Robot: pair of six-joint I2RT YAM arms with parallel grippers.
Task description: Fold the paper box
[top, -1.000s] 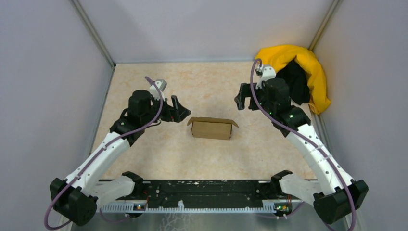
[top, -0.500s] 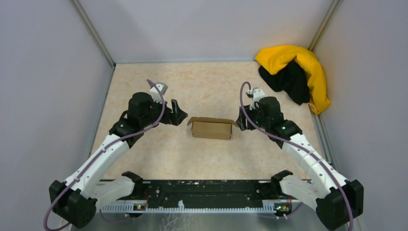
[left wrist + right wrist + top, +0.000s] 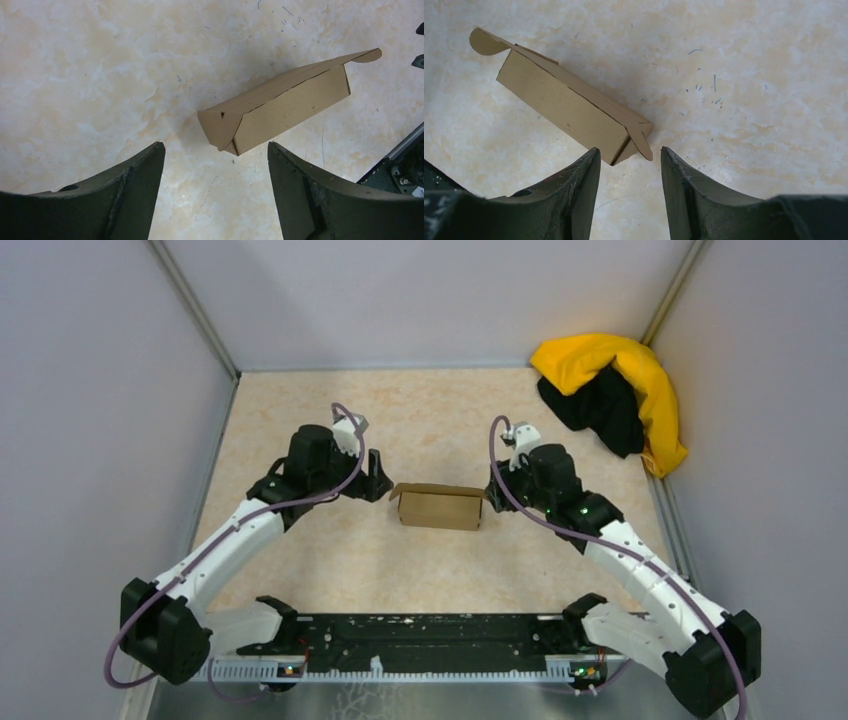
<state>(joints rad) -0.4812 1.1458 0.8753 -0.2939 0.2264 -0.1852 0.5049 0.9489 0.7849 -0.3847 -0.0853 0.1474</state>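
Observation:
The paper box [image 3: 440, 507] is a small brown cardboard box lying on the marble table, its lid slightly raised and its rounded end flaps sticking out. My left gripper [image 3: 380, 480] is open and empty just left of the box's left end; the box [image 3: 280, 105] lies ahead of its fingers [image 3: 145, 180]. My right gripper [image 3: 495, 490] is open and empty at the box's right end. In the right wrist view the box [image 3: 564, 107] has its end flap [image 3: 643, 142] just ahead of the gap between the fingertips, not gripped.
A yellow-and-black cloth heap [image 3: 620, 395] lies in the back right corner. Grey walls enclose the table [image 3: 440, 410] on three sides. The black rail [image 3: 420, 640] with the arm bases runs along the near edge.
My right gripper came down from near the cloth heap to the box's right end. My left gripper came down a little beside the box's left end. The box has not moved.

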